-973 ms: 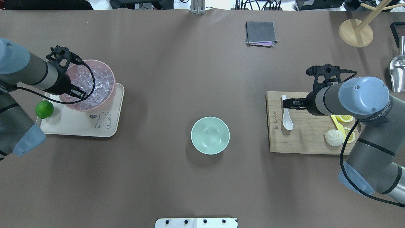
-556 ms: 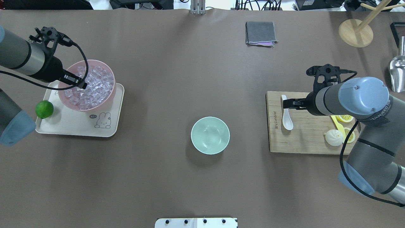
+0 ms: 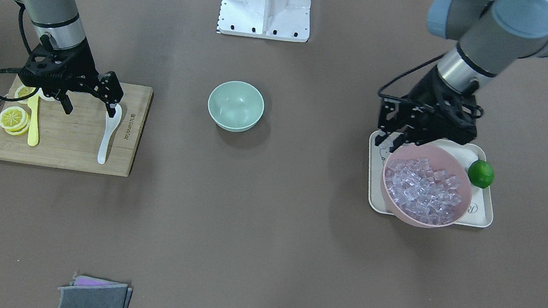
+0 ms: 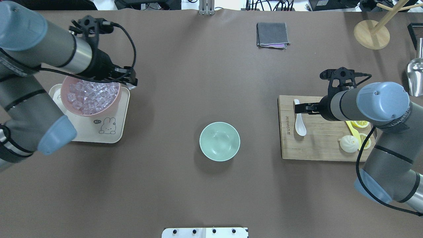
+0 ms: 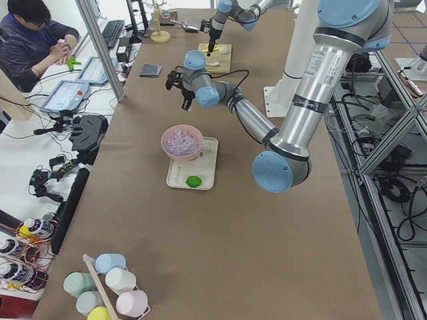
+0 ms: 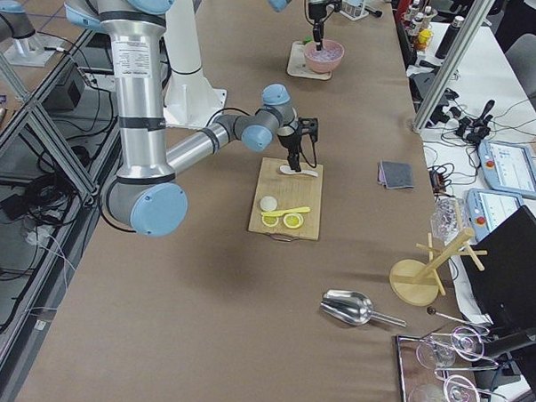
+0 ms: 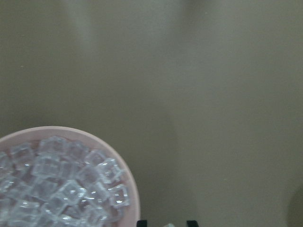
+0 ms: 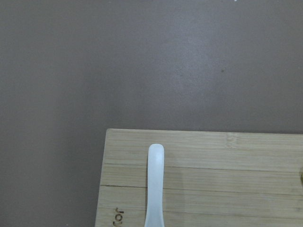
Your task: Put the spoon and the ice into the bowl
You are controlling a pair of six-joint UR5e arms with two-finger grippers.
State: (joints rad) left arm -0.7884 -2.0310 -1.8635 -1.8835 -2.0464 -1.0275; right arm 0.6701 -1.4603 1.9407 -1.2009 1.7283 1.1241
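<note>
Nothing had reached the bowl (image 4: 219, 141) yet; it sat empty in the middle of the table, well apart from both arms. Over on the left, the left gripper (image 7: 166, 223) hung above the far right rim of the pink bowl (image 4: 116, 101), its jaws drawn in on what looked like one piece of ice (image 4: 132, 87), a pale sliver between the tips. Out on the right, the spoon (image 4: 300, 125) lay flat on the board (image 4: 317, 148), with the right gripper (image 4: 299, 108) above its handle; those jaws were wide open and had not closed on it. By my reckoning, both carries to the bowl were left to do
</note>
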